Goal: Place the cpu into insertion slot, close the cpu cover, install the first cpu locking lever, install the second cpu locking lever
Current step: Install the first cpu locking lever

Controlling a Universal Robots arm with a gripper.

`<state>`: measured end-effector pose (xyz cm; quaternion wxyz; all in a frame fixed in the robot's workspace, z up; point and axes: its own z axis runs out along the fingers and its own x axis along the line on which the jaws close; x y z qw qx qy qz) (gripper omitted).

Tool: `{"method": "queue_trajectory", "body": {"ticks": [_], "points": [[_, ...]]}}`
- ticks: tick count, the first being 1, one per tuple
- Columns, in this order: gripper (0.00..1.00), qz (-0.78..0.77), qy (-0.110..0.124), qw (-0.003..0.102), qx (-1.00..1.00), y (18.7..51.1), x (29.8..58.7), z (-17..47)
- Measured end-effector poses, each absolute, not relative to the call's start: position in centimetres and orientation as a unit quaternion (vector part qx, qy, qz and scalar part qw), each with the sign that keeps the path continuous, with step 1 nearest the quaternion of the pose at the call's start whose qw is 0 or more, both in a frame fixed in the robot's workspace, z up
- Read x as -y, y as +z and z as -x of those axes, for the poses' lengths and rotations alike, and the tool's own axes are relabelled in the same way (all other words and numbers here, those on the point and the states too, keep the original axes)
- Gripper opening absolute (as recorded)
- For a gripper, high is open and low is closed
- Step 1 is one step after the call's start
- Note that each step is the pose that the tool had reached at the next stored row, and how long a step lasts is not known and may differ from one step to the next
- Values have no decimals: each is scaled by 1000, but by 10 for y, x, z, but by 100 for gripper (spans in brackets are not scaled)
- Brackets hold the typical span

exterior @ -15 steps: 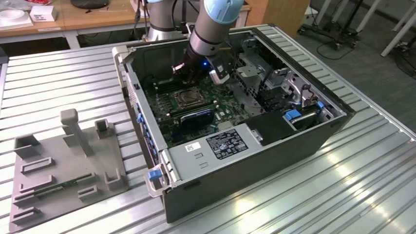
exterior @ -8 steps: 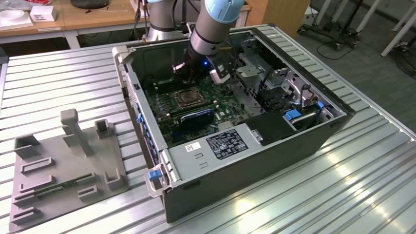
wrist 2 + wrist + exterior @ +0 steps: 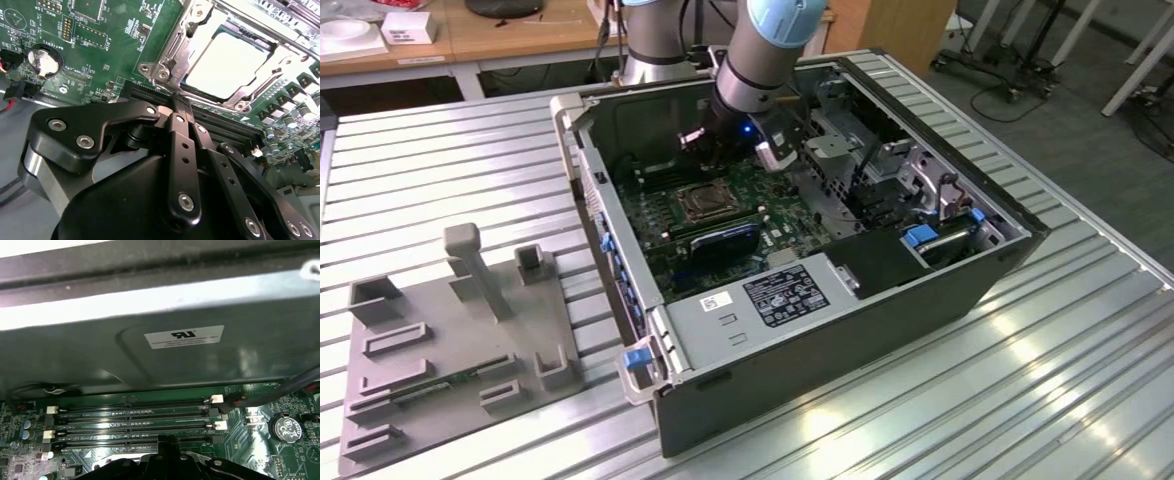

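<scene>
- A ribbed metal surface of pale slats fills a workshop; wooden desks stand behind it and a grey floor runs along the exterior view's right.
- Toward the exterior view's left, a grey moulded fixture lies flat on the slats, its pockets and upright posts apparently shaped to park parts.
- In the middle lies an open computer case of dark sheet steel, side panel off, so the green circuit board faces up and can be reached from above.
- On that board sits the insertion slot, a square socket with a brassy-grey rim.
- In the second wrist view the cpu rests flat inside it, its dull silver top smooth and bright, with the cpu cover framing it as a thin steel plate with a cut-out window; whether the levers are latched cannot be told.
- The gripper, matt black with bolted links, hangs just beside the socket over the long black memory slots; its fingers are pressed together, holding nothing.
- To the exterior view's right, blue plastic tabs mark the drive bays.
</scene>
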<state>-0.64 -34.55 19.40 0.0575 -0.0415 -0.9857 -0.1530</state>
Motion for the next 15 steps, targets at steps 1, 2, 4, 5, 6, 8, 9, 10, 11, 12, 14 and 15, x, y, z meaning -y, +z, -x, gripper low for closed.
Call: {"method": "queue_trajectory", "body": {"ticks": [1, 2, 4, 5, 6, 8, 9, 10, 11, 12, 14, 15], "points": [[11, 42, -153, 58, 986, 193, 346, 6], [11, 42, -153, 57, 986, 193, 346, 6], [11, 42, -153, 57, 986, 191, 346, 6], [11, 43, -153, 57, 986, 191, 346, 6], [11, 43, -153, 57, 986, 191, 346, 6], [11, 43, -153, 57, 986, 191, 346, 6], [11, 43, -153, 57, 986, 190, 346, 6], [11, 43, -154, 57, 986, 190, 346, 6], [11, 43, -154, 57, 985, 190, 346, 6], [11, 43, -154, 57, 985, 190, 345, 6], [11, 43, -154, 57, 985, 190, 345, 6], [11, 43, -154, 57, 985, 190, 345, 6]]}}
